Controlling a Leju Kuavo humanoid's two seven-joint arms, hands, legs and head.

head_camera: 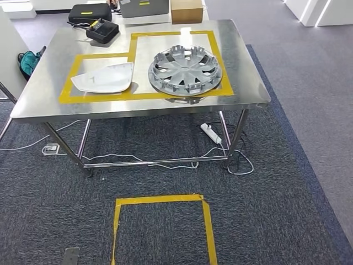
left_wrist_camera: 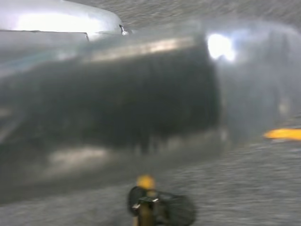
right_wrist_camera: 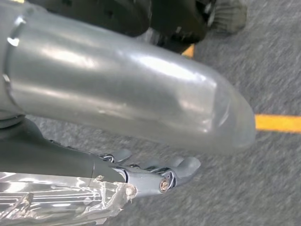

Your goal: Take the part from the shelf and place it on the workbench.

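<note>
Ahead of you the steel counter (head_camera: 37, 88) carries two parts inside its yellow tape outline (head_camera: 132, 49): a silver wheel cover (head_camera: 185, 69) on the right and a white curved panel (head_camera: 104, 78) lying flat just left of it, apart from it. Your right robot hand (right_wrist_camera: 156, 172) hangs over grey carpet (right_wrist_camera: 269, 70), fingers stretched out and holding nothing. The left wrist view is too blurred, so you cannot tell the left robot hand's state.

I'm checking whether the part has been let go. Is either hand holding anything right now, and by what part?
The right hand hangs over the carpet with nothing between its fingers. The left wrist view is too blurred to tell.
</note>
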